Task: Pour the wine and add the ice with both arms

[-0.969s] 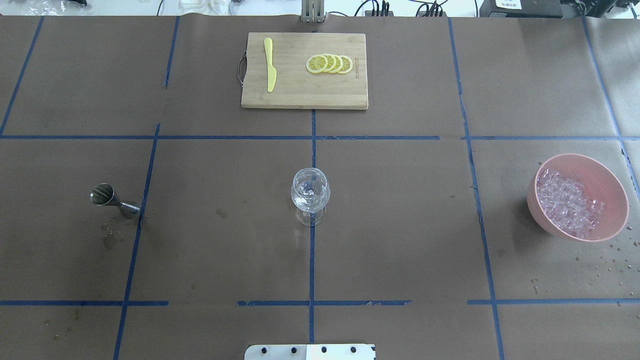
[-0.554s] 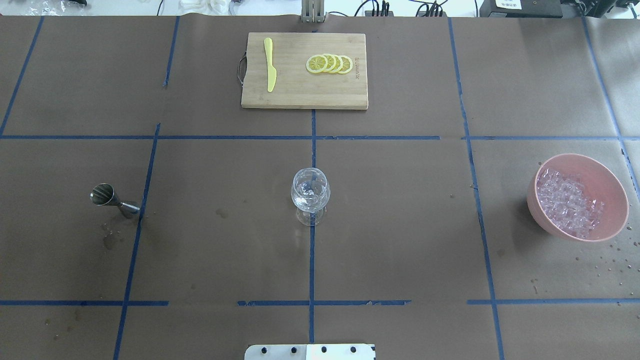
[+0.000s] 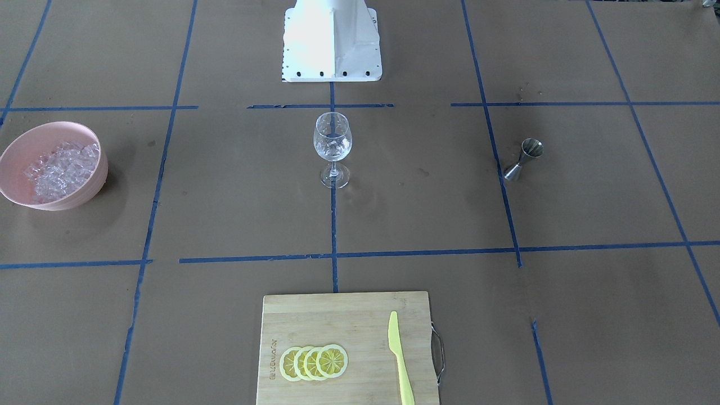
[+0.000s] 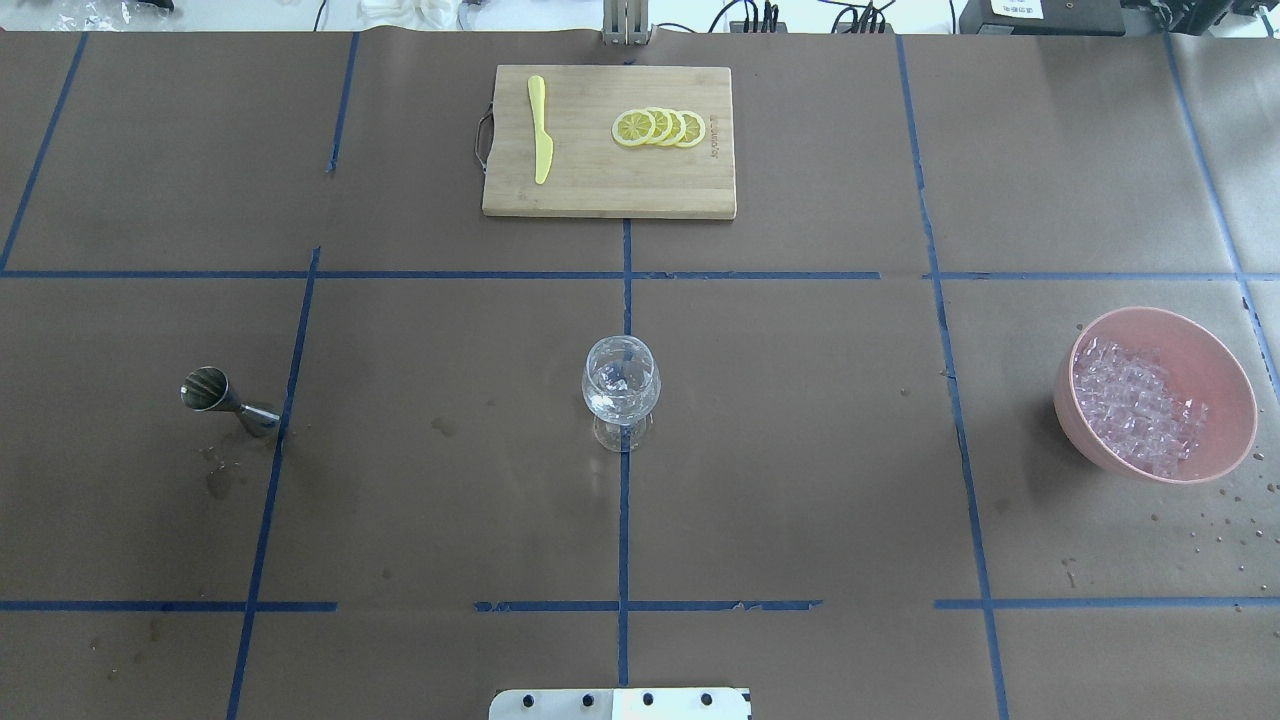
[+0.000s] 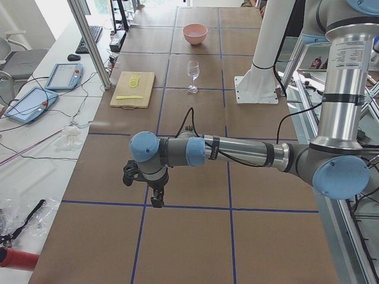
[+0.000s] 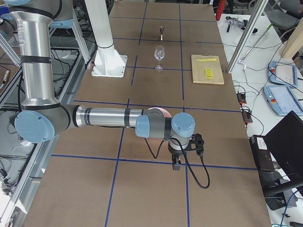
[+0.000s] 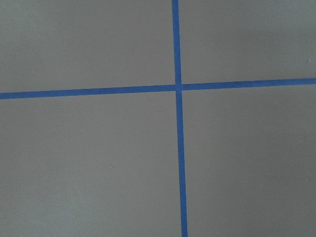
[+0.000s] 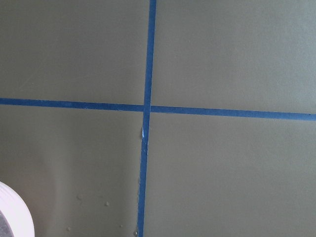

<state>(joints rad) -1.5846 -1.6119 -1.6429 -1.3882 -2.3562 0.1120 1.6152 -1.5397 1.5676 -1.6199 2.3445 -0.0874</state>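
A clear stemmed wine glass stands at the table's middle, and glassy bits show inside it; it also shows in the front view. The ice is a glistening pile in a pink bowl at the right. A steel jigger stands at the left. Both arms are out of the overhead and front views. My left gripper hangs over bare table far from the glass. My right gripper hangs just past the bowl. I cannot tell whether either gripper is open or shut.
A wooden cutting board at the far middle holds a yellow knife and lemon slices. The white base stands at the near edge. Blue tape lines cross the brown table. Water drops lie by the bowl.
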